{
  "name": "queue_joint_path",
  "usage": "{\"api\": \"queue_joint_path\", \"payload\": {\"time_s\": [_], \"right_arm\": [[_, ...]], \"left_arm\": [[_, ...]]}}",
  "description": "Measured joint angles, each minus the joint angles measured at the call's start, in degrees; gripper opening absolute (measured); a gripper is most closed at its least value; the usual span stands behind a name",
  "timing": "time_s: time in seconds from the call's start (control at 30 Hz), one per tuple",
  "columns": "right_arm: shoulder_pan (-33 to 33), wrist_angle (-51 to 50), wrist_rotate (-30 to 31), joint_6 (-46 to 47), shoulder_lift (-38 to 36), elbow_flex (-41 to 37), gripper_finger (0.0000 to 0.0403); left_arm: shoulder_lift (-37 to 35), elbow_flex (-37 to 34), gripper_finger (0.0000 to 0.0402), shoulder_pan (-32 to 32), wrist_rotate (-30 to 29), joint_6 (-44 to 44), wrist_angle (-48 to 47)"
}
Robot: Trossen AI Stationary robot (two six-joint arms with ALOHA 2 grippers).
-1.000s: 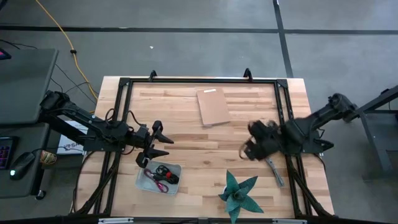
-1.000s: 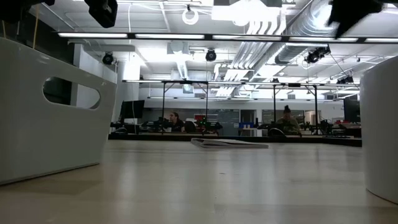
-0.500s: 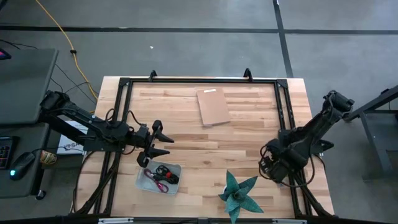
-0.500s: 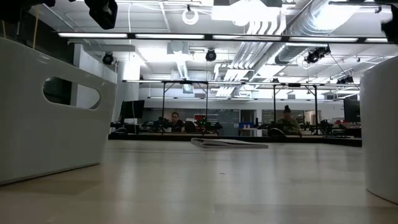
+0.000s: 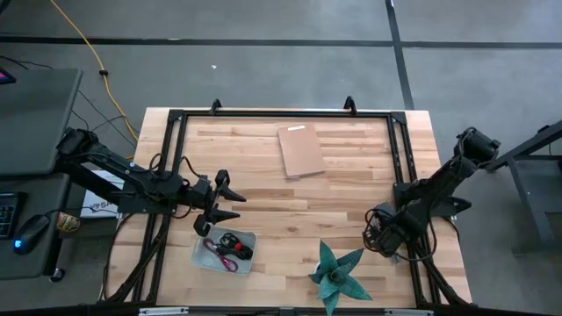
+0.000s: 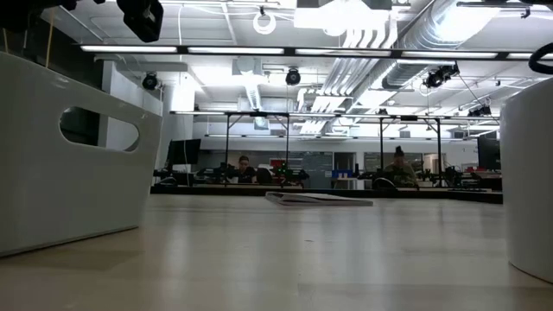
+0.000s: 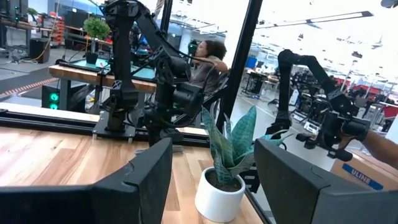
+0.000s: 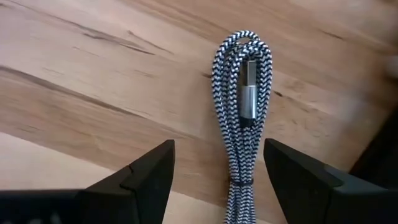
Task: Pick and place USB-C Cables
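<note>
- Grey cable [image 8: 241,118], bundled into a long narrow loop w/ a tie near one end, lies flat on the worktop [image 5: 263,175] by its right edge, directly under the right hand [image 8: 217,180].
- Right hand [image 5: 384,235] hangs low over that spot near the right rail, fingers spread wide, nothing between them.
- Key relation: in the right wrist view the bundle's long axis runs straight out ahead from between the two fingers, so a closing pinch would cross the cable's width, not its length. Bundle sits a bit nearer one finger than the other, roughly centred tho.
- Cable is below and just ahead of the fingertips; looks apart from them, no contact that I can see.
- Right arm is plainly the nearer one; left arm is well away on the other side.
- Left hand [image 5: 221,202] waits above the small white bin [image 5: 200,253] at front left, fingers wide, empty.
- Bin already holds cables [image 5: 230,247]: red and black cords visible; can't separate them cleanly from overhead.
- My read: next move is a straight drop then close on the grey bundle; main risk is catching only some strands, or the plug end slipping out.
- Also about: brown board [image 5: 300,150] toward the back, teal potted plant [image 5: 338,270] at front, just beside the right hand.
</note>
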Motion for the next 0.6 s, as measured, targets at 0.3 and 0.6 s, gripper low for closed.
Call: {"api": "queue_joint_path", "payload": {"time_s": [0.3, 0.6], "right_arm": [[0.0, 0.2, -4.8, 0.0, 5.4, 0.1, 0.0238], [0.0, 0.2, -3.9, -0.8, 8.5, 0.4, 0.0238]], "left_arm": [[0.0, 0.0, 0.0209, 0.0, 0.0, 0.0, 0.0], [0.0, 0.0, 0.0209, 0.0, 0.0, 0.0, 0.0]]}}
